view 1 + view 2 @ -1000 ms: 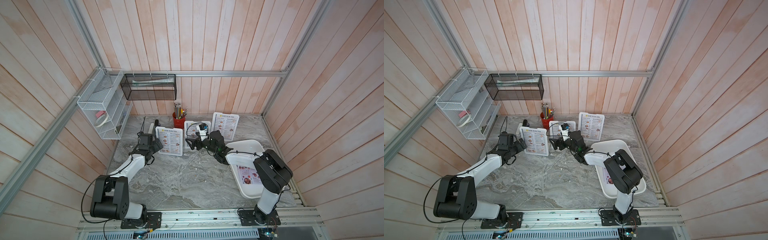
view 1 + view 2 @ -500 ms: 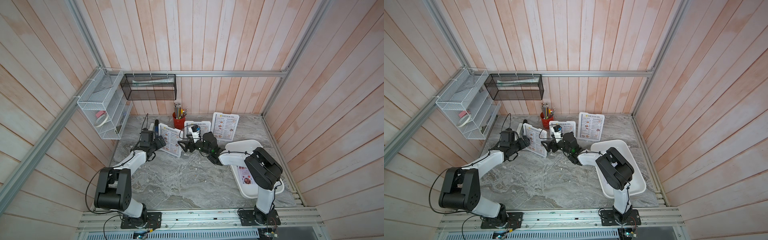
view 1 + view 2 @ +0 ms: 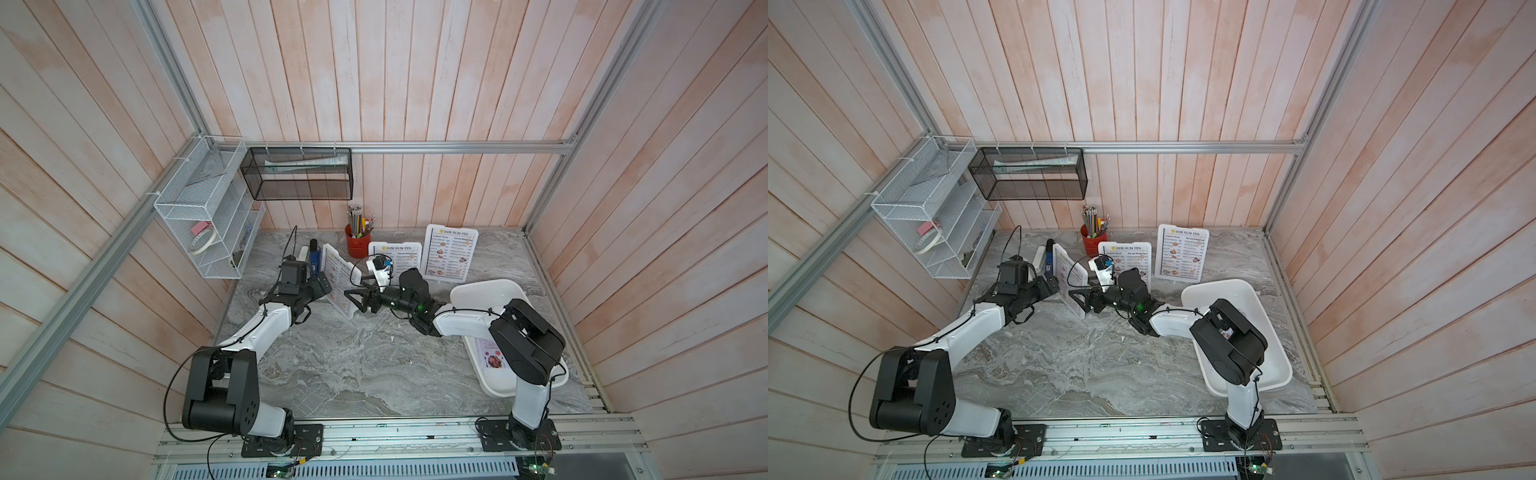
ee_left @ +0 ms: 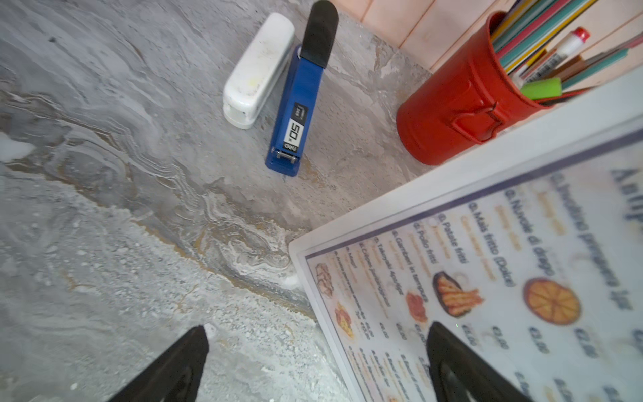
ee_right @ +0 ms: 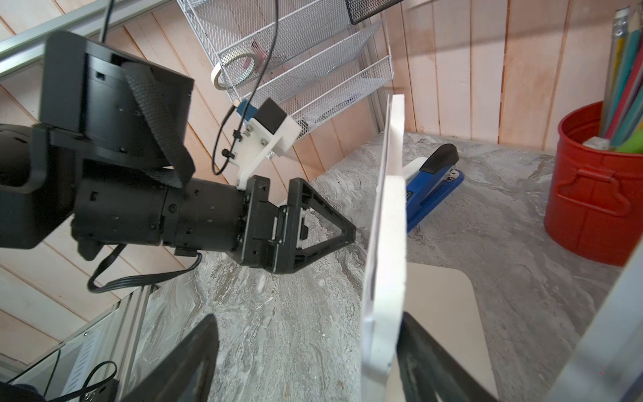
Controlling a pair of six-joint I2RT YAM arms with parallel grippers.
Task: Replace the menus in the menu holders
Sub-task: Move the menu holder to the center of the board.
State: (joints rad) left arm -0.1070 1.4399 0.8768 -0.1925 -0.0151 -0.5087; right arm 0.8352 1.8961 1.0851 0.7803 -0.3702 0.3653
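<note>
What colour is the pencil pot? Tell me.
Red; the pencil pot shows best in the left wrist view.

menu holders [image 5: 384, 261] x3 upright, rear | DIM SUM INN menus [image 4: 487, 296] inside | lilac menu [image 3: 492, 358] flat

Bright, even light; close menu [image 4: 504, 278] blurred

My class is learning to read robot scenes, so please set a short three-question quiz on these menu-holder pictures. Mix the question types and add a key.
1. True or false: the edge of the leftmost menu holder lies between the jaws of the right gripper.
2. The heading of the rightmost standing menu reads: A) SPECIAL MENU B) DIM SUM INN C) no heading.
3. What lies in the white tray?
Key: 1 true; 2 B; 3 a menu sheet.
</note>
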